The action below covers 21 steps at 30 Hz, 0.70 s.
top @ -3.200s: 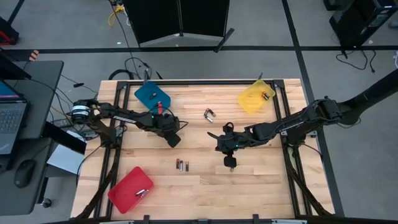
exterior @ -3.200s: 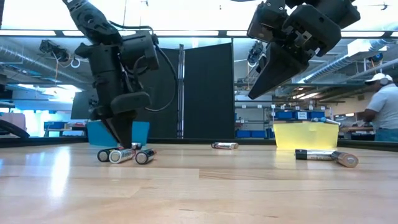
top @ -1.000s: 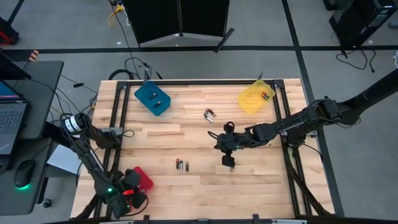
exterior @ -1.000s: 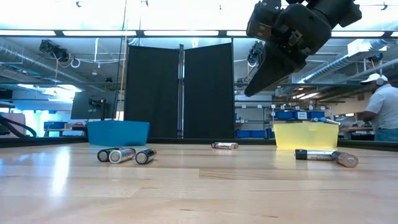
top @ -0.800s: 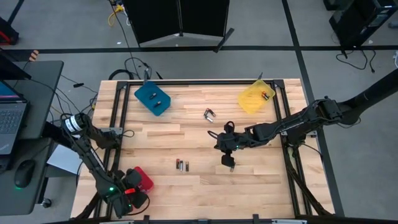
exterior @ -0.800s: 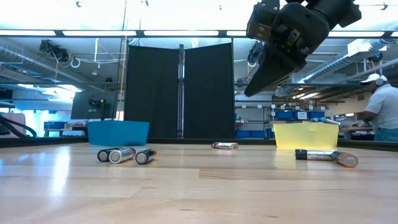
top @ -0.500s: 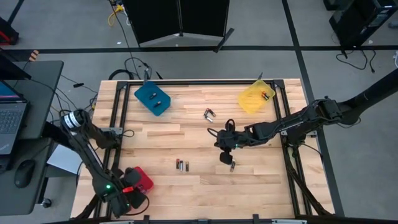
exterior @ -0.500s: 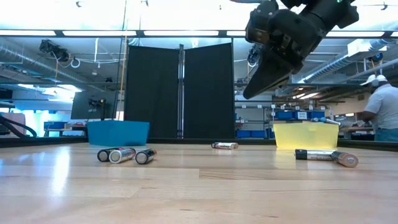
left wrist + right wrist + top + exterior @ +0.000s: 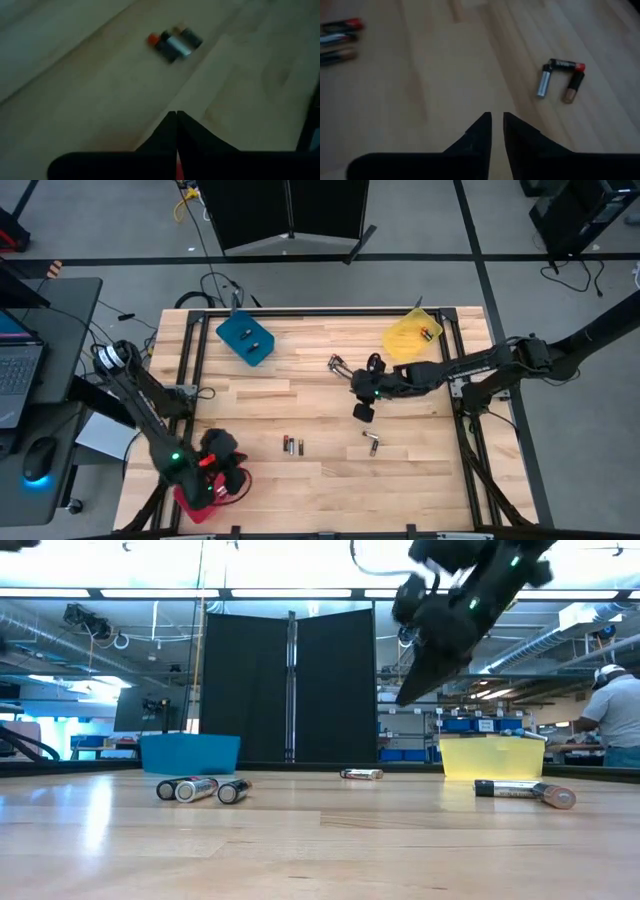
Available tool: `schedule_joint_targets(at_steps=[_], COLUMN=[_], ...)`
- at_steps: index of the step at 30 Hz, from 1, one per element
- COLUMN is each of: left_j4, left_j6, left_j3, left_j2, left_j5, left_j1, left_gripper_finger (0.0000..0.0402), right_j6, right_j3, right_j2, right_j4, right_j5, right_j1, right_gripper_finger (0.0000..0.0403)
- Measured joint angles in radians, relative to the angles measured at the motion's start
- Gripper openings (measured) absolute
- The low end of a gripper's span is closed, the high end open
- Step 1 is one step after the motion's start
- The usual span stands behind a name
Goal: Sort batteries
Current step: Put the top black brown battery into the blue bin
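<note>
Loose batteries lie on their sides on the wooden table: three side by side (image 9: 290, 445), two (image 9: 372, 443) near the middle, and three (image 9: 560, 77) farther back. More lie in the blue tray (image 9: 246, 338) and the yellow tray (image 9: 410, 338). My right gripper (image 9: 361, 414) hangs above the table between the pair and the far group, its fingers (image 9: 485, 125) a narrow gap apart and empty. At the near left, over the red tray (image 9: 188, 502), my left gripper (image 9: 232, 478) is shut and empty, pointing at the three batteries (image 9: 175, 40).
In the low view the blue tray (image 9: 190, 753) and yellow tray (image 9: 492, 757) stand at the far edge, with a person (image 9: 615, 715) in the room behind. Bare wood lies between the battery groups. My left arm covers most of the red tray.
My right gripper has gone toward the table's far edge, uncovering the two batteries that lay below it. My left gripper has risen from the table, turned, and moved over the red tray. A battery has moved from the table into the red tray.
</note>
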Motion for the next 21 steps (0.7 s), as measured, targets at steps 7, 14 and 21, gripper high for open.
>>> schedule_joint_targets(at_steps=[7,14,21], left_j4=[0.700,1.434,1.622], left_j6=[0.525,1.030,1.272], left_j3=[-0.278,-0.511,-0.552], left_j2=[-0.056,-0.058,-0.056], left_j5=[0.008,0.215,0.392], left_j1=[0.223,0.522,0.761], left_gripper_finger=[0.0003,0.0002,0.0003], right_j6=[-0.036,0.004,0.034], right_j3=[-0.100,-0.143,-0.146], right_j2=[0.049,0.049,0.049], right_j4=[0.207,0.331,0.334], right_j5=[-0.155,-0.210,-0.175], right_j1=[-0.157,-0.260,-0.317], right_gripper_finger=[0.0009,0.0041,0.0082])
